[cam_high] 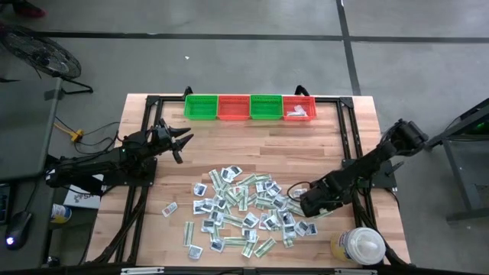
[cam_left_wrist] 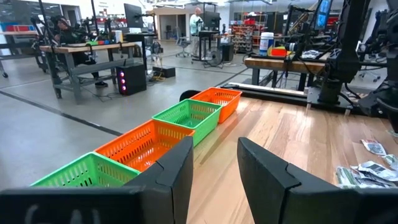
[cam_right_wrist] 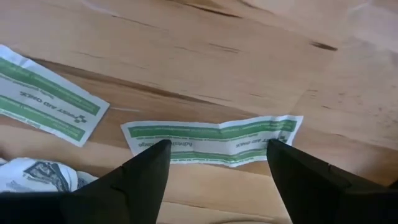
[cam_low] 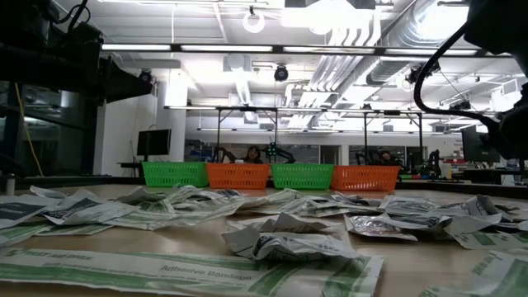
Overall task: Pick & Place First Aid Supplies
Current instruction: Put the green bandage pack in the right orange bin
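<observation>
Nearest the front edge of the wooden surface [cam_high: 351, 137], at about five o'clock, a white round lidded container [cam_high: 359, 246] is seen standing just beside the heap of first aid supplies [cam_high: 244, 210] — small grey-white squares and pale-green strips scattered loosely across the front half, with one stray packet [cam_high: 170, 208] lying apart at eight o'clock.

The right gripper [cam_high: 312, 206] is lowered to the heap's four-o'clock edge, its jaws spread wide. In the right wrist view the two dark fingers [cam_right_wrist: 140, 177] are seen straddling a crumpled green-striped adhesive bandage strip [cam_right_wrist: 211, 140] that lies flat on the wood; nothing is pinched. A second green strip [cam_right_wrist: 46, 93] lies just beside it, and a grey printed packet [cam_right_wrist: 31, 174] is partly seen near one finger.

The left gripper [cam_high: 183, 141] is held off the surface at about ten o'clock, well apart from the heap, its jaws parted with nothing between them.

Farthest back, at twelve o'clock, four baskets are lined up touching one another — green basket [cam_high: 201, 107], orange basket [cam_high: 234, 107], second green basket [cam_high: 266, 107], second orange basket [cam_high: 299, 108]. Some white packets are seen in the last one. Beyond the surface, workbenches and a person [cam_left_wrist: 196, 25] are visible in the room.
</observation>
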Robot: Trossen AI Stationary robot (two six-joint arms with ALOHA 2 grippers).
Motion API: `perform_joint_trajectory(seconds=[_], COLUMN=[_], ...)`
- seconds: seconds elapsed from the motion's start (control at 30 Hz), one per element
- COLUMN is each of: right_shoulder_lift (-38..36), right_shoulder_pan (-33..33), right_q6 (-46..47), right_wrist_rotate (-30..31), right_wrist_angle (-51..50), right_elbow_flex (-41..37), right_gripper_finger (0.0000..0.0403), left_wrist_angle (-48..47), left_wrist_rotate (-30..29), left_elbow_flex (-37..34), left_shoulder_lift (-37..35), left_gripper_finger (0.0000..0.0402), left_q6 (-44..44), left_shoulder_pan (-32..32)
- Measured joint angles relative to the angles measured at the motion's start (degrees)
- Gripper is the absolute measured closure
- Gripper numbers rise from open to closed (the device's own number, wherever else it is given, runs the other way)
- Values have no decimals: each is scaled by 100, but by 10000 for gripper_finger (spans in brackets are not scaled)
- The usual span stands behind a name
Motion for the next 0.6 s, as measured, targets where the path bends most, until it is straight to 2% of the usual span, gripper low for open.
perform_joint_trajectory(seconds=[0.33, 0.6], right_shoulder_lift=[10, 14], right_shoulder_pan=[-112, -108], right_q6=[-532, -548], right_wrist_rotate=[-24, -52], right_wrist_angle=[-316, -328], right_elbow_flex=[-63, -70], right_gripper_finger=[207, 277], left_wrist_angle=[0, 0], left_wrist_rotate=[-1, -1], left_elbow_flex=[-1, -1], left_shoulder_lift=[1, 1], left_gripper_finger=[279, 279], left_q6=[0, 0], left_shoulder_pan=[0, 1])
